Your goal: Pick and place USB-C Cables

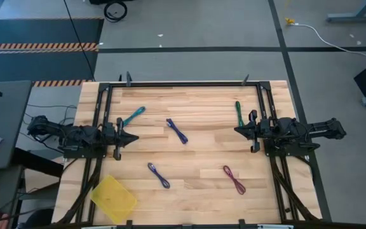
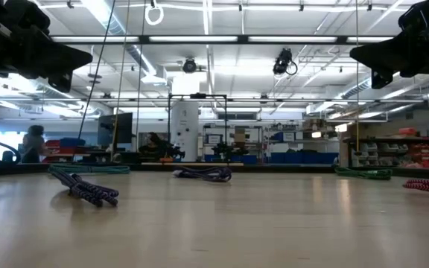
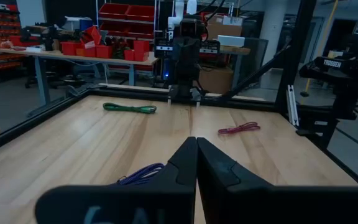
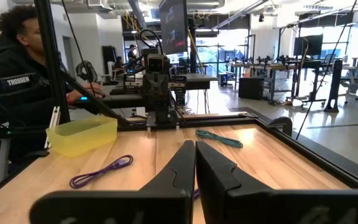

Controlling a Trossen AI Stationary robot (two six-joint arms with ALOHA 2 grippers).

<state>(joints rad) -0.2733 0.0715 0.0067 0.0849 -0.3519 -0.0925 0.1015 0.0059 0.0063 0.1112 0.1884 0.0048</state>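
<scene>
Pale wood planks make up the counter, seen from above with five short folded USB-C cables scattered across it and none yet collected. The teal cable lies near the far left, just ahead of the left claw. The green cable lies at the far right, just beside the right claw. One blue-purple cable sits in the middle, a second blue-purple cable lies nearer the front, and the maroon cable is at the front right. A yellow bin sits at the front left corner.

Both claws hang above the counter at opposite sides, fingers pressed together and carrying nothing. By my reading the task is at its very start: the next move calls for one claw to spread its fingers, travel over a cable and descend onto it. The bin looks the likely place to put cables, though that is a guess.

The overhead and low views both show all five cables. The right wrist view adds a seated person beyond the counter's edge. The low view shows the cables lying flat on the wood.
</scene>
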